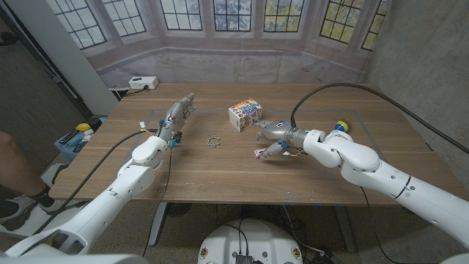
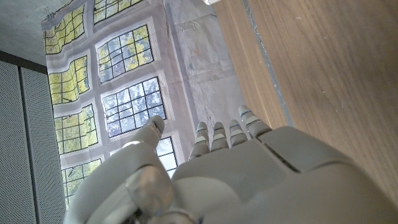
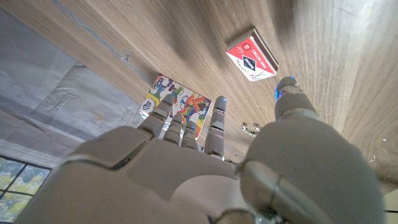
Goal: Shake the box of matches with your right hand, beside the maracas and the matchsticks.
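— Right hand?
— Holding nothing. Fingers spread apart, hovering low over the wood. Left hand likewise apart and holding nothing, standing on its edge well off to the other side.

— And the box of matches?
— Lying flat on the table, red-and-white face up, just beside the right thumb. Not touched, judging by the right wrist view.

— Best way to take it?
— Probably lower the palm, bring the thumb to one long side and the fingers to the other, and pinch across the narrow width. Close firmly enough not to lose it mid-shake, gently enough not to crush thin card. Lift clear before shaking. Keep the strokes short, from the wrist.

— Anything to avoid?
— Colourful box just beyond the fingertips. Small toothed ring toward the middle. Maraca behind the right wrist, partly hidden. Better kept out of the swing.

— Surface?
— Smooth wood grain, likely slippery. Could let the flat box skate away under a sideways nudge, so press down a little while closing.

— Room?
— Backdrop printed with leaded windows behind the table, grey panels either side. White power strip at the far left corner. A person's leg at the left edge.
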